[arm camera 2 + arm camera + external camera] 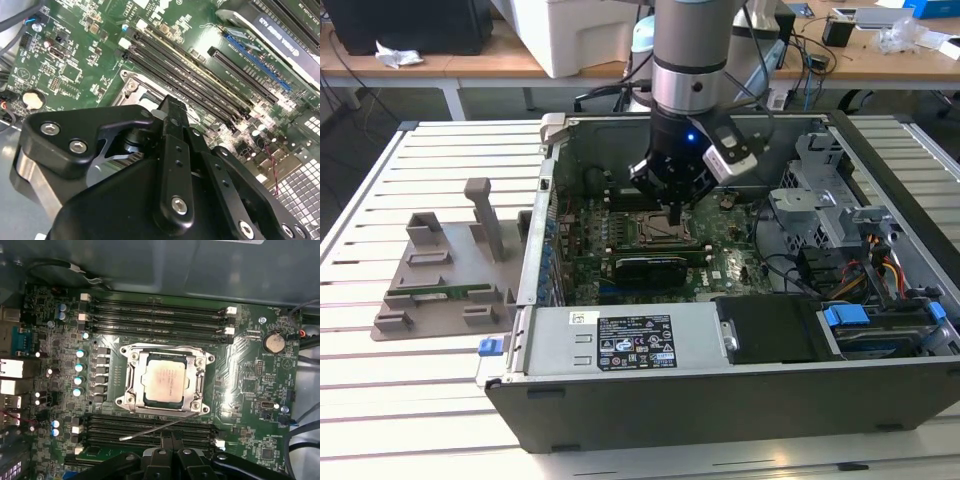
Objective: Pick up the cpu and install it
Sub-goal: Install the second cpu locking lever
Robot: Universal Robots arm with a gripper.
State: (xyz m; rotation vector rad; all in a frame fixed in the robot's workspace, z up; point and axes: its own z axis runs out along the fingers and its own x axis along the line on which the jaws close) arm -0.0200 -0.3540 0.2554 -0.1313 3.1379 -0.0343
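Observation:
The cpu [166, 377] has a silvery square top and lies flat in the socket frame [131, 377] on the green motherboard [245, 375], seen in the first wrist view. My gripper [675, 212] reaches down into the open computer case [720, 400], just above the socket [652, 230]. In both wrist views its black fingers [161, 440] stand together, shut with nothing between them. The gripper [170, 437] is apart from the chip, beside the socket over the memory slots. A thin metal lever [155, 427] lies slanted between the socket and the fingers. In the second wrist view the gripper [170, 102] hides most of the socket.
Memory slots [155, 315] flank the socket on both sides. A dark expansion card [645, 265] and the power supply [640, 340] sit nearer the case front. Drive bays and cables [860, 260] fill the exterior view's right. A grey fixture [440, 280] with a green memory stick [435, 295] lies outside.

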